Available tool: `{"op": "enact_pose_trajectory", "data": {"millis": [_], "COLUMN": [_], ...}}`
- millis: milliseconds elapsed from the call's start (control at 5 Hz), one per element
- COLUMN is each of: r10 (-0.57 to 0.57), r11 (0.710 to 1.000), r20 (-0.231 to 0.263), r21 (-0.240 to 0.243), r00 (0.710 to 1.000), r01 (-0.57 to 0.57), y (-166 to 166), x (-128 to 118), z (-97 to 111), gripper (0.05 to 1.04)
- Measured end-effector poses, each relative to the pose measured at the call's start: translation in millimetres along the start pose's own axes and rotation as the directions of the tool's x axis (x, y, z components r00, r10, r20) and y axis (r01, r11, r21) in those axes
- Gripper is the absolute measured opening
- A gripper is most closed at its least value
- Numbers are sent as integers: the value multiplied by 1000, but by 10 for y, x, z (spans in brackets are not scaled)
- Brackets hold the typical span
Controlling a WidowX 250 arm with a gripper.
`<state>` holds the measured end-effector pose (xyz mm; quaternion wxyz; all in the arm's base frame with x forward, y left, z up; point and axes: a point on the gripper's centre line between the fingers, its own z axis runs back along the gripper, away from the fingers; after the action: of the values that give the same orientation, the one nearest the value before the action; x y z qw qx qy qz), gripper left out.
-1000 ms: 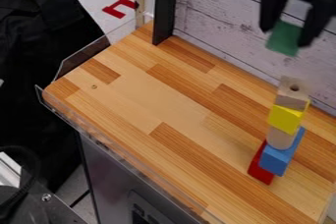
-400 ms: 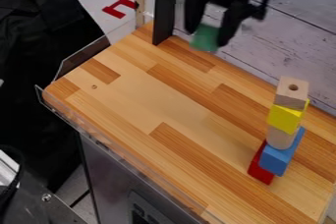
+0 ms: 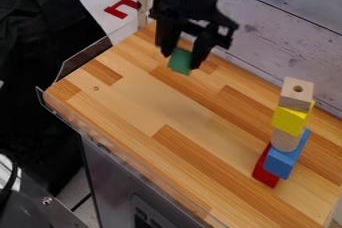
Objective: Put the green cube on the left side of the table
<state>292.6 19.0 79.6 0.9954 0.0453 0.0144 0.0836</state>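
Claw (image 3: 180, 61): black, near 12 o'clock, pointing down over the work. It is closed on the green cube (image 3: 181, 63), its fingers part-way open, about the cube's width apart, one on either side.

Green cube: near 12 o'clock, low between the fingertips, slightly tilted, lower part exposed. Seen against the far part of the wooden table (image 3: 133, 97); from this angle, any gap beneath cannot be judged.

Between 3 and 4 o'clock, well apart from the cube, a stack. Top down: bare wood block (image 3: 296, 92) with a round hole in its upper face; yellow block (image 3: 291, 121); pale wood cylinder (image 3: 285, 140), upright; blue block (image 3: 283, 162), set at a slant. Red block (image 3: 264, 173) beside the blue one, on its 8 o'clock side, partly hidden by it.

Farther out: clear guard (image 3: 70, 118) along the table edge toward 8 o'clock. Pale plank wall (image 3: 280, 32) between 1 and 2. Small red bracket-shaped piece (image 3: 121, 8) beyond the table at 11. Black cloth (image 3: 33, 62) between 9 and 10.

Changes: a second ago, claw and cube were near 2 o'clock; in the next frame, near 1; now near 12. They have swung counterclockwise across the far side and also sit lower in view than in the last frame. Cube held throughout. Stack unchanged.
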Motion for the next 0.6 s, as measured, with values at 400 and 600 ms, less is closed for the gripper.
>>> {"op": "enact_pose_trajectory", "data": {"millis": [400, 600], "r10": [-24, -35], "r11": [999, 999], "r20": [-50, -53], "r21": [-38, -26], "r00": [998, 998], "r01": [22, 34], "y": [23, 34], "x": [106, 210], "z": [-465, -593], "gripper": [548, 548]}}
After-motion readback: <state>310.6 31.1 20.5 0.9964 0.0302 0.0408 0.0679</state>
